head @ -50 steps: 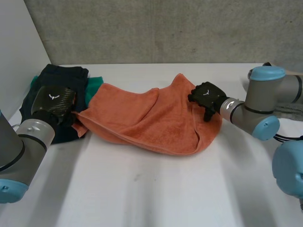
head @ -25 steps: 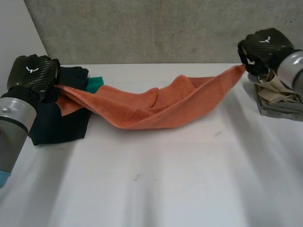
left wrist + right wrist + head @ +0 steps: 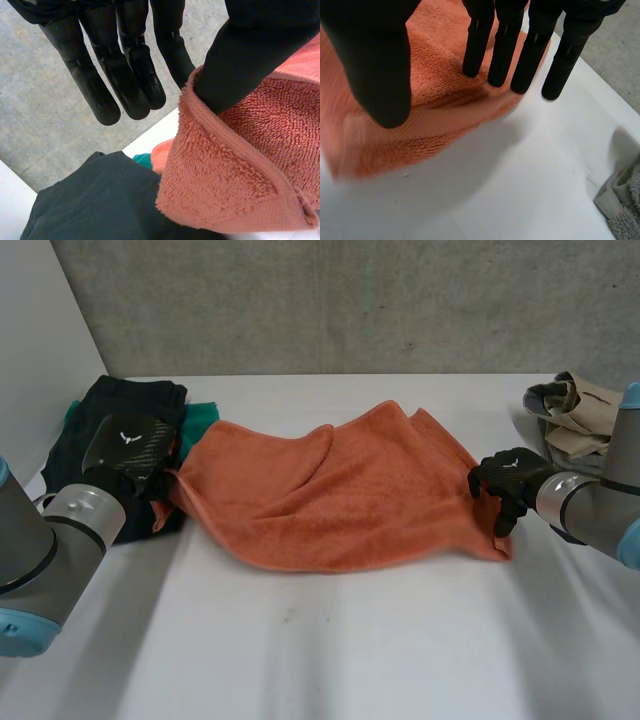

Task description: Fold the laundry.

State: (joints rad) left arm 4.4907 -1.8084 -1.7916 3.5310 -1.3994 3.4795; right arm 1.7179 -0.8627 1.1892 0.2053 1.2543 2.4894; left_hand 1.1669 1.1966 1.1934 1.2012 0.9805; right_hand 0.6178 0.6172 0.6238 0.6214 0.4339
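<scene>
Head view: orange towel (image 3: 330, 495) lay spread and rumpled on the white table (image 3: 330, 650), a loose fold running across its middle. Left hand (image 3: 125, 452) sat at the towel's left corner. Right hand (image 3: 508, 476) sat at the towel's right edge, near its front corner. Dark garment (image 3: 135, 400) and green cloth (image 3: 203, 417) lay just behind the towel's left corner. Pile of beige and grey cloths (image 3: 570, 410) lay apart from the towel, off its right side.

Left wrist view: left hand's last three fingers were straight and clear of the towel (image 3: 240, 165). Thumb and index finger held the hemmed corner, which curled up against them. Dark garment (image 3: 95, 200) and a bit of green cloth (image 3: 142, 159) lay under that corner.

Right wrist view: right hand (image 3: 502, 50) was open, fingers straight, thumb apart, gripping nothing. Fingertips hung over the towel's (image 3: 435, 90) edge; contact could not be made out. Grey cloth (image 3: 625, 210) lay well apart from the towel.
</scene>
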